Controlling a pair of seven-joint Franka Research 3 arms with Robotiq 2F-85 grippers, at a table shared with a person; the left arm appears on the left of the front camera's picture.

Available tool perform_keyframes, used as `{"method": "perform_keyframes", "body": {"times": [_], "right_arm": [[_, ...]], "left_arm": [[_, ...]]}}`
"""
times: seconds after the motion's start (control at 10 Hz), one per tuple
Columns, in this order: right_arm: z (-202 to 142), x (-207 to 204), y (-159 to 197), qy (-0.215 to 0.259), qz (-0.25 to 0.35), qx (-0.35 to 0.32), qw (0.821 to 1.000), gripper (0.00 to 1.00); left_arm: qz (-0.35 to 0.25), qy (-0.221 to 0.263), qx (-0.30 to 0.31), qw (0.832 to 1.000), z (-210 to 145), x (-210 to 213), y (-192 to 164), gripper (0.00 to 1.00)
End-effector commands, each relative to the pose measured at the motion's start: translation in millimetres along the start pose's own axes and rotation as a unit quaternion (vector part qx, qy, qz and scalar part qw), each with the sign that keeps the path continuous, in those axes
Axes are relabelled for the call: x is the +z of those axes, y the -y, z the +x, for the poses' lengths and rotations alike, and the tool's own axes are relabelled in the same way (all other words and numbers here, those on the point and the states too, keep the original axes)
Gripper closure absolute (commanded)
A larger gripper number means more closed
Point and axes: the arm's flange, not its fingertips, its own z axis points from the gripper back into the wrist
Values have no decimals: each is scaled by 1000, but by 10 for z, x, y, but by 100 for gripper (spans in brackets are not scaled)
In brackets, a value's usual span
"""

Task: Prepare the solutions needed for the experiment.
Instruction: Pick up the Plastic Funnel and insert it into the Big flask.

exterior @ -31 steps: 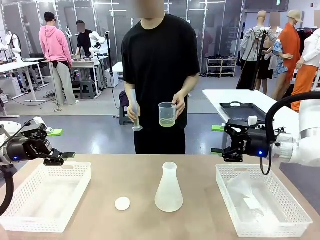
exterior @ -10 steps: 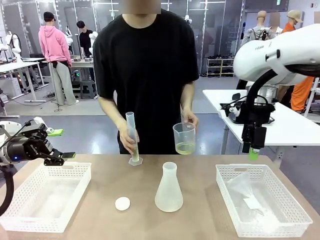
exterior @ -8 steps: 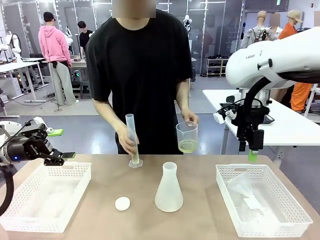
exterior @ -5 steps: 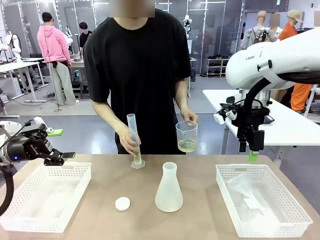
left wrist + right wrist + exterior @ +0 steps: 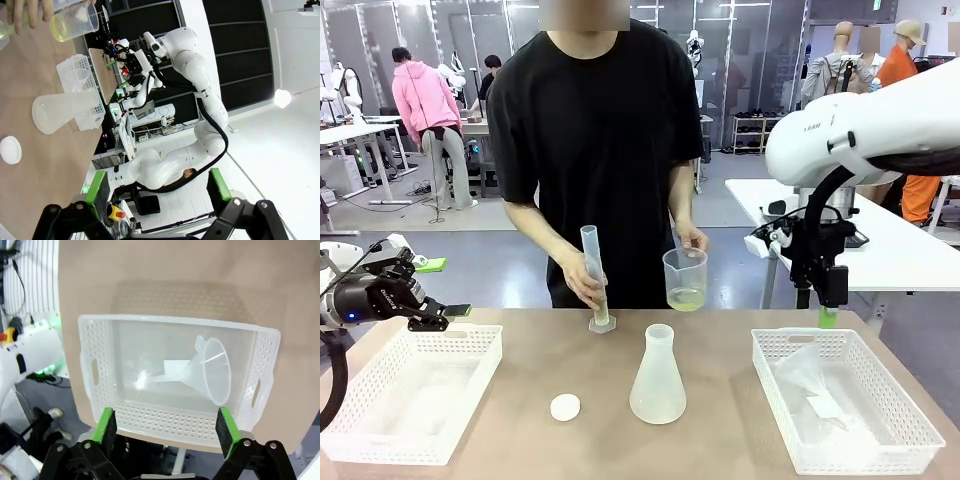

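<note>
A shallow layer of pale yellow-green solution [image 5: 686, 298] is contained in a clear beaker [image 5: 684, 268]. The beaker is gripped by one of the person's hands [image 5: 692, 238] and held off the surface [image 5: 730, 345], behind and above the frosted conical flask [image 5: 657, 378]. Behind the flask and to its left, a graduated cylinder [image 5: 592, 270] is steadied by the person's other hand [image 5: 582, 285], slightly tilted, with its base set on the surface. A small white disc [image 5: 565, 406] is seen near the flask on its left. Well apart from the flask on either side, two white perforated baskets are placed: the left basket [image 5: 485, 380] and the right basket [image 5: 770, 390], in which a clear funnel [image 5: 212, 370] is laid on its side. Far left of the flask, the robot's left hand [image 5: 159, 186] is held released above the left basket's far edge, jaws spread wide and nothing grasped. Up and to the right of the flask, the robot's right hand [image 5: 165, 427] is pointed down over the right basket, likewise released and empty.
</note>
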Motion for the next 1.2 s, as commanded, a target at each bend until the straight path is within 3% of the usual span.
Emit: {"method": "perform_keyframes", "body": {"times": [0.0,0.3,1.1], "right_arm": [[16,-101,183,-47,-30,50,997,0],[-72,-465,438,-27,-5,65,997,0],[-131,-788,669,4,65,94,994,0]], "left_arm": [[-4,4,-2,1000,-5,-15,31,0],[-4,4,-2,1000,-5,-15,31,0],[-4,4,-2,1000,-5,-15,31,0]]}}
